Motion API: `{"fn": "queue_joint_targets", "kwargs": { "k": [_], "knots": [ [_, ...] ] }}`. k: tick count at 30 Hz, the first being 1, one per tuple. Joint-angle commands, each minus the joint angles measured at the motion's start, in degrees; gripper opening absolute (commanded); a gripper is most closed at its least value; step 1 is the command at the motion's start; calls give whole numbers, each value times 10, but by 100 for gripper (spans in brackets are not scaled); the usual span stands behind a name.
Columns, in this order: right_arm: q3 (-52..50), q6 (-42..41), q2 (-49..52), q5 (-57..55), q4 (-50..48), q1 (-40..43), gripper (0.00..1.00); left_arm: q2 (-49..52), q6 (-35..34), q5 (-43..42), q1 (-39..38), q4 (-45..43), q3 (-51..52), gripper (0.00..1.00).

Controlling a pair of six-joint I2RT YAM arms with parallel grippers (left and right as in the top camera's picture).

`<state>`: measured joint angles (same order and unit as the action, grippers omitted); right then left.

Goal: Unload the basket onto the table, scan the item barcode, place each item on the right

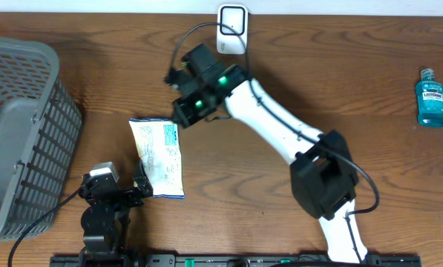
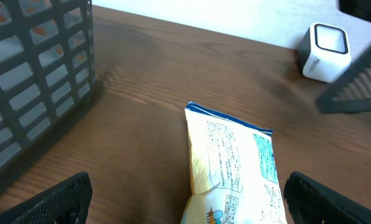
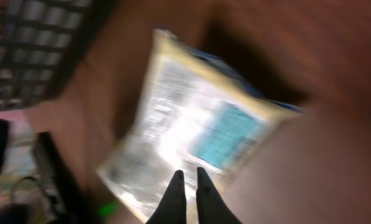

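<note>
The item, a pale yellow snack packet point(image 1: 157, 157) with blue trim and printed text, lies flat on the wooden table. Its near end sits between the wide-open fingers of my left gripper point(image 2: 188, 208), which do not touch it point(image 2: 235, 168). My right gripper point(image 1: 179, 116) hovers at the packet's far right corner. In the blurred right wrist view its fingers point(image 3: 187, 177) are slightly apart over the packet point(image 3: 191, 118), with nothing between them. The white scanner point(image 1: 231, 30) stands at the table's back edge, also in the left wrist view as a white scanner point(image 2: 325, 43).
A grey slatted basket point(image 1: 21, 133) fills the left side, close to the left arm, basket wall point(image 2: 36, 62). A blue mouthwash bottle point(image 1: 431, 96) stands at the far right. The right arm point(image 1: 280, 133) stretches diagonally across the middle.
</note>
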<state>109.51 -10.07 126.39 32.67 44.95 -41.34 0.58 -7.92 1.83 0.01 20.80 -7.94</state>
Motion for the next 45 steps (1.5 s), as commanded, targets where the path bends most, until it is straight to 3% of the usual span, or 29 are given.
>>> {"fn": "queue_joint_targets", "kwargs": {
  "k": [1,7,15,21,29,31,34,38,45],
  "knots": [
    [-3,-29,32,28,-16,-39,2,-3,-5,1,3,-1,1,98],
    [-3,-37,104,-3,-29,-91,1,-3,-5,1,3,-1,1,98],
    [-2,-72,120,-318,78,-88,1,-3,-5,1,3,0,1,98],
    [-2,-73,101,-423,144,-26,1,-3,-5,1,3,0,1,98],
    [0,-30,53,-441,179,41,1,-3,-5,1,3,0,1,98],
    [0,-29,20,-426,189,48,10,-3,-5,1,3,0,1,98],
    [0,-30,-35,-379,194,50,12,-3,-5,1,3,-1,1,98],
    [-1,-30,-58,-346,180,45,11,-3,-5,1,3,-1,1,98],
    [-50,-27,13,-347,127,44,1,-3,-5,1,3,0,1,98]
  ]
}}
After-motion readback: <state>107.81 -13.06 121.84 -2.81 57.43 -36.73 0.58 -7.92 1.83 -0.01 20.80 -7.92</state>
